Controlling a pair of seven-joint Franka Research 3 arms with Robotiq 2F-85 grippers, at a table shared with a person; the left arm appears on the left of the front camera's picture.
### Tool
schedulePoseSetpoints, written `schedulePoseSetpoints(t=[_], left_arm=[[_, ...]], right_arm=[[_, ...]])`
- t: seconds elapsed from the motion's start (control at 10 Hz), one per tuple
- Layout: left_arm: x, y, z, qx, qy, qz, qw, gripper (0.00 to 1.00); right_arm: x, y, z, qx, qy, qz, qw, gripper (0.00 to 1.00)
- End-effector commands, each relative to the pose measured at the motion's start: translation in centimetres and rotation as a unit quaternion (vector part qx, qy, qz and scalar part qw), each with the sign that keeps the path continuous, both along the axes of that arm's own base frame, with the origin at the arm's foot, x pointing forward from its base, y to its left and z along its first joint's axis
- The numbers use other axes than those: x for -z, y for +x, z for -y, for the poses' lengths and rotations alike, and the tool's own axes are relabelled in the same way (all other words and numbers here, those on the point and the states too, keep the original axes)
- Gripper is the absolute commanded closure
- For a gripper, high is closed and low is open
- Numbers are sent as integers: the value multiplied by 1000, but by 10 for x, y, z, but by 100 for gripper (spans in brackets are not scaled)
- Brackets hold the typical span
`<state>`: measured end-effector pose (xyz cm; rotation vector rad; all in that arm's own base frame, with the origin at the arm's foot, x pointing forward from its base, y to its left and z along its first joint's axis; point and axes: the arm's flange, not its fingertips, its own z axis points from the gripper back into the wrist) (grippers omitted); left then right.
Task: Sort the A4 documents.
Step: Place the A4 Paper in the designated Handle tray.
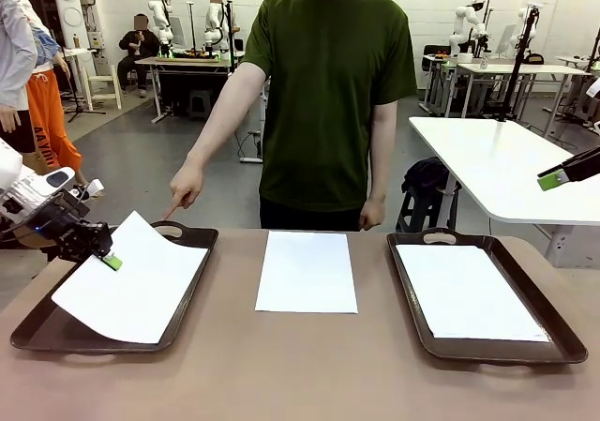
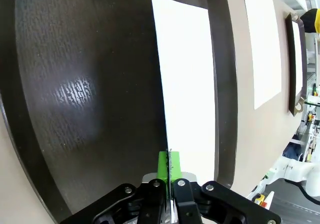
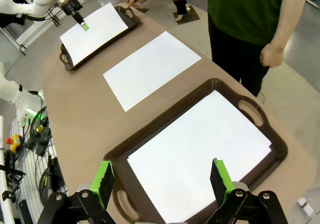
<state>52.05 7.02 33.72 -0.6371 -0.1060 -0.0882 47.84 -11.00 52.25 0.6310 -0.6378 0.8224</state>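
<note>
White sheet (image 1: 131,285) pinched by left tool (image 1: 111,260), lower left.
Lay it flat inside the dark tray (image 1: 42,332) (where the person's finger (image 1: 172,211) points) before releasing; right tool (image 3: 162,175) hangs spread.

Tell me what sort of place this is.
Probably a robotics lab or workshop hall. The left end effector pinches an A4 sheet over a tray, white work tables stand behind the person, and cables and what looks like an emergency-stop button lie beside the brown table.
</note>
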Motion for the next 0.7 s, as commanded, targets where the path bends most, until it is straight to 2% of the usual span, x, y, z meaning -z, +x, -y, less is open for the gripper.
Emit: schedulePoseSetpoints(t=[0.0,0.1,0.2,0.3,0.4,0.5,0.6], left_arm=[[3,4,9,-25,-6,-6,1000,96],[3,4,9,-23,-2,-9,1000,79],[0,4,7,-22,3,-7,1000,76],[-2,3,6,-25,9,-8,1000,60],[-4,3,6,-25,16,-10,1000,56],[-6,3,4,-24,30,-13,999,40],[-8,3,3,-23,48,-18,998,37]], right_arm=[[0,0,-1,-3,-1,1,1000,0],[0,0,-1,-3,-1,1,1000,0],[0,0,-1,-3,-1,1,1000,0],[0,0,-1,-3,-1,1,1000,0],[0,0,-1,-3,-1,1,1000,0],[0,0,-1,-3,-1,1,1000,0],[0,0,-1,-3,-1,1,1000,0]])
